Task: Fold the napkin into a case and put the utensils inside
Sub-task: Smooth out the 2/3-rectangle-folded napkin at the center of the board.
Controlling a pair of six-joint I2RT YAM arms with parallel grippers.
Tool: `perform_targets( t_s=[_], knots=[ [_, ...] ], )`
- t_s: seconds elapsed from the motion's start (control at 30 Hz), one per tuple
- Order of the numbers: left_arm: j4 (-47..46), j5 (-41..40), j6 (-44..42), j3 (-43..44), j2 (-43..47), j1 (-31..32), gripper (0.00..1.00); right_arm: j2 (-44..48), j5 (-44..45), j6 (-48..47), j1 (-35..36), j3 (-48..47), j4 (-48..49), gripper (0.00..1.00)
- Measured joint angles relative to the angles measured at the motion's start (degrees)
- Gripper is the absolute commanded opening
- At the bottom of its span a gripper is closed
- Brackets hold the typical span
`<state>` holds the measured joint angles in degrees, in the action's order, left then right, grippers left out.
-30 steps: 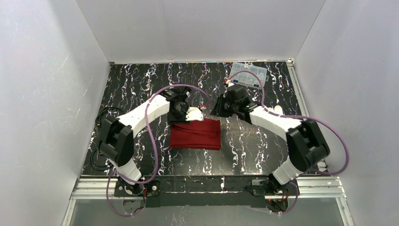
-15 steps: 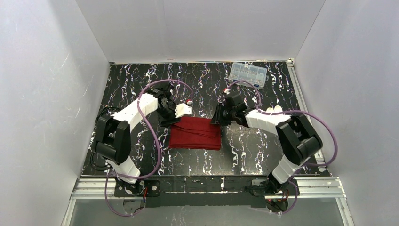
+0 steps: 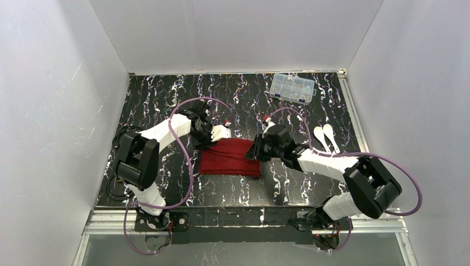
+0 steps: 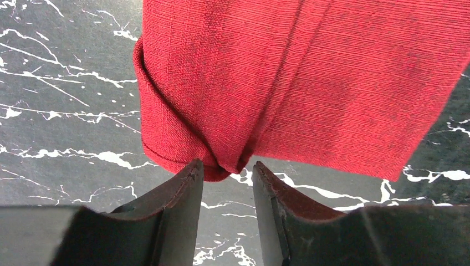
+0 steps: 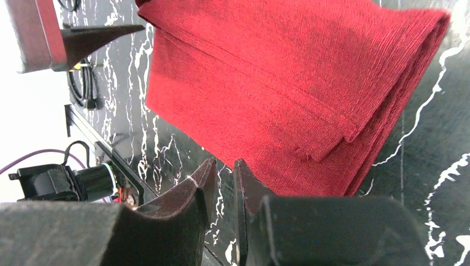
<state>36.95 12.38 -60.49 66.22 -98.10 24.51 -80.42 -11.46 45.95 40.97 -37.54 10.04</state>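
The napkin lies on the table as a flat, layered deep red oblong. My left gripper is at its far left corner. In the left wrist view the left gripper is open, and a bulging fold of the napkin sits right between the fingertips. My right gripper is at the napkin's right edge. In the right wrist view the right gripper is open by a narrow gap with only table between the jaws, and the napkin lies just beyond. Two white utensils lie side by side on the right.
A clear plastic compartment box stands at the back right. White walls close in the dark marbled table on three sides. Purple cables loop over both arms.
The right gripper has come nearer along the napkin's right edge, uncovering the utensils. The left gripper has stayed about the far left corner. The napkin's outline looks the same.
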Motion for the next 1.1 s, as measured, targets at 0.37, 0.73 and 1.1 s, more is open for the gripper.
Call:
perform_targets(
  t_s=[0.37, 0.73, 1.1],
  knots=[
    [-3.89, -1.97, -0.04, -0.74, -2.32, 0.0, 0.1, -6.49, 0.76, 4.94, 6.23, 0.98, 7.08, 0.26],
    [-4.46, -2.36, -0.39, -1.79, -2.32, 0.66, 0.0, -14.08, 1.27, 7.76, 10.58, -0.35, 16.65, 0.26],
    [-4.55, -2.62, -0.5, -1.79, -0.63, 2.1, 0.0, -20.52, 2.36, 9.2, 14.19, -2.43, 21.51, 0.26]
  ],
)
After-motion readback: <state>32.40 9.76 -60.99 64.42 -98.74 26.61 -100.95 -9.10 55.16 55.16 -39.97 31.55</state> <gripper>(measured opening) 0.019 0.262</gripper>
